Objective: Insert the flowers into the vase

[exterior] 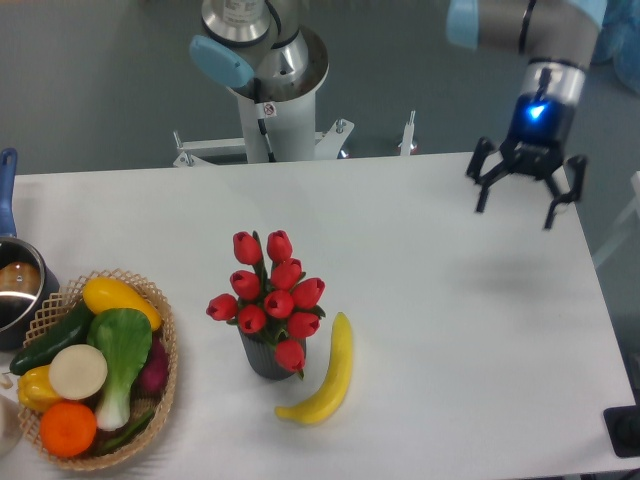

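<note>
flowers [270, 290] stood in vase [264, 355] | gripper [527, 195] spread wide, empty, well apart | bunch likely light, soft (best gripped at stems, not buds)

I see the flowers [268, 292] standing in the vase [264, 357], a banana [327, 372] just beside it. My gripper [528, 208] hangs spread and empty over the table's [450, 330] far right.

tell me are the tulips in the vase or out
In. The flowers stand upright with their stems down inside the dark vase, and the open end effector is far off, holding nothing.
</note>
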`<act>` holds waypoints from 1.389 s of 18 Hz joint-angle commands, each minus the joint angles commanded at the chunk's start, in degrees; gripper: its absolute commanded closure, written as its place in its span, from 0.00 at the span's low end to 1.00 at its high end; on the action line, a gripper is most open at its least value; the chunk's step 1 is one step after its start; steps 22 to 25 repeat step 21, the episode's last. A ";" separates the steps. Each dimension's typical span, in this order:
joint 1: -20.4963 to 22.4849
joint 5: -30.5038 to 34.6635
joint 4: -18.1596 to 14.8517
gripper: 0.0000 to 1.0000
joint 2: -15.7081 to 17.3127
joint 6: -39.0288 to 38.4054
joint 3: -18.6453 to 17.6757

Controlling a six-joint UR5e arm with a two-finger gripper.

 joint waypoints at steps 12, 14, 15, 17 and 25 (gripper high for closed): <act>1.51 28.82 -18.46 0.00 6.08 15.02 7.99; 1.42 32.86 -21.71 0.00 5.99 18.26 9.92; 1.33 34.27 -22.42 0.00 5.99 19.94 10.37; 1.59 34.55 -22.60 0.00 5.99 20.48 9.94; 1.59 34.38 -22.60 0.00 5.99 20.39 9.76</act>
